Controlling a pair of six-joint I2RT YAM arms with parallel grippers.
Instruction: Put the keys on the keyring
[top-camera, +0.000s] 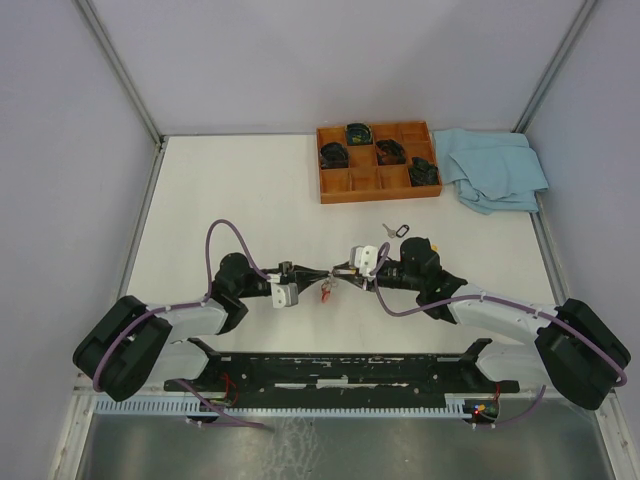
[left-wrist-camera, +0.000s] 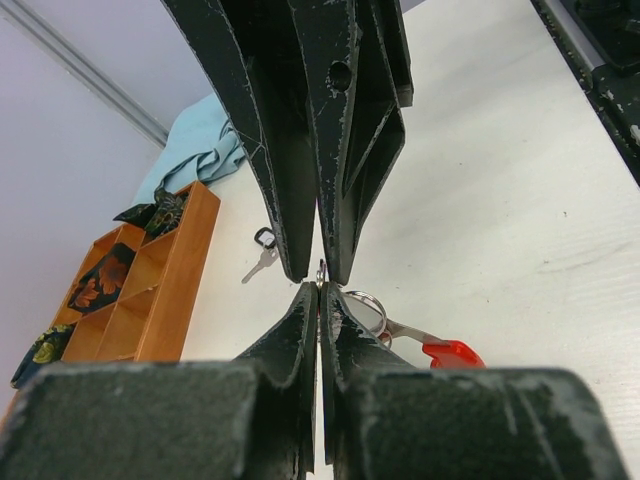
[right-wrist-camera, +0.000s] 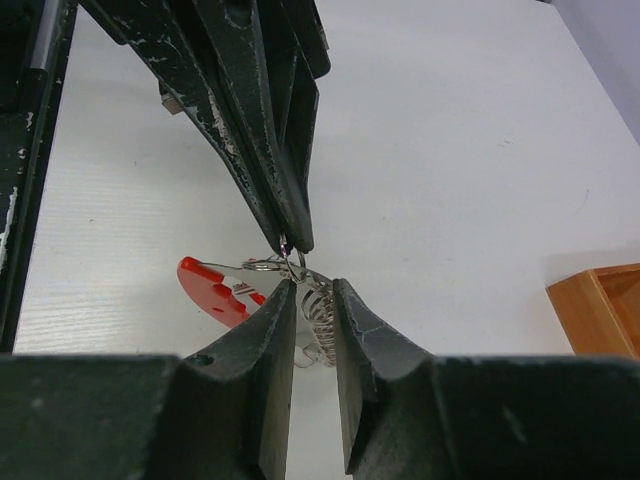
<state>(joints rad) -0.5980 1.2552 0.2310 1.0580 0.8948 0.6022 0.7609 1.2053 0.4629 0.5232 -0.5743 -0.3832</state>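
Table (left-wrist-camera: 520, 200); keyring (left-wrist-camera: 365, 294) half behind L end effector (left-wrist-camera: 319, 290)

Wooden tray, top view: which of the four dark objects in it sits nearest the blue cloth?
The dark object against the right edge of the tray, beside the blue cloth; the other three sit farther left.

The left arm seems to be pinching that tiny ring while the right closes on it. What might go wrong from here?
The two pairs of jaws meet tip to tip on the keyring, the left holding only a thin sliver of wire and the right still closing; a small tug apart might make it slip out. The red piece joined to it sticks out free and might swing or snag on a jaw.
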